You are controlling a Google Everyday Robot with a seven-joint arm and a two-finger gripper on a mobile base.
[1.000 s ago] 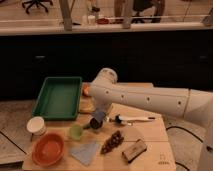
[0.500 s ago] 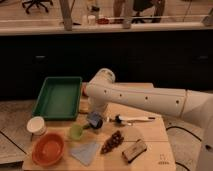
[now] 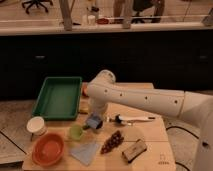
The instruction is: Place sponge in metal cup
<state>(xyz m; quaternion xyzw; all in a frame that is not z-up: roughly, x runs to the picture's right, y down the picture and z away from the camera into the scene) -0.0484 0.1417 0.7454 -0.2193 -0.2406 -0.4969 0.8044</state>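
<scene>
A blue-grey shape (image 3: 93, 121) is at the arm's end, above the wooden table (image 3: 150, 132), just right of the lime-green cup (image 3: 76, 131). A small dark shape right under it looks like the metal cup (image 3: 99, 128); it is mostly hidden. My gripper (image 3: 95, 116) reaches down from the white arm (image 3: 145, 97) and is in the air, well above the table.
A green tray (image 3: 57, 97) lies at the back left. A white bowl (image 3: 36, 125) and an orange bowl (image 3: 48, 149) are at the left edge. In front are a pale blue cloth (image 3: 85, 151), a brown cluster (image 3: 112, 141), a tan-and-black block (image 3: 134, 149) and a white-handled utensil (image 3: 131, 119).
The arm's end has shifted slightly left over the cup spot, and the blue-grey shape there has moved and turned with it. The other objects have not moved.
</scene>
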